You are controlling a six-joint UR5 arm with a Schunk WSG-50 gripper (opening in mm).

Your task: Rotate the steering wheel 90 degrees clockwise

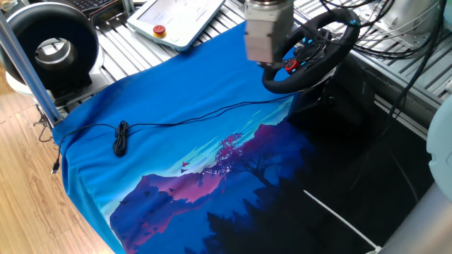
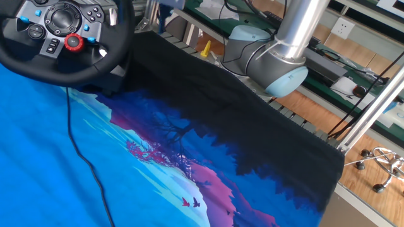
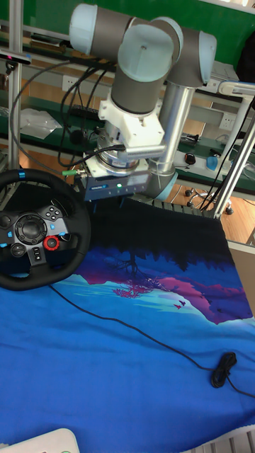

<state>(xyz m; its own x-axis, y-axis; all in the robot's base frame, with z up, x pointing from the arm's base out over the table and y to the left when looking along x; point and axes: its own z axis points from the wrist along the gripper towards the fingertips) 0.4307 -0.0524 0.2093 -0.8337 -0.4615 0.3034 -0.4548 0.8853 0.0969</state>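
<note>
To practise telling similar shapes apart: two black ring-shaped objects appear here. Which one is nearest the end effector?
The steering wheel, with its red button; the end effector sits beside its rim. The fan, white-centred, stands far across the table.

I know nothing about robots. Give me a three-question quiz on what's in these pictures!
1. Multiple choice: the big round button on the steering wheel hub is A) red, B) green, C) yellow.
2. True or false: the coiled cable lies on the blue cloth.
3. Short answer: is the tool nearer the fan or the steering wheel?

Key: 1 A. 2 True. 3 Steering wheel.
</note>
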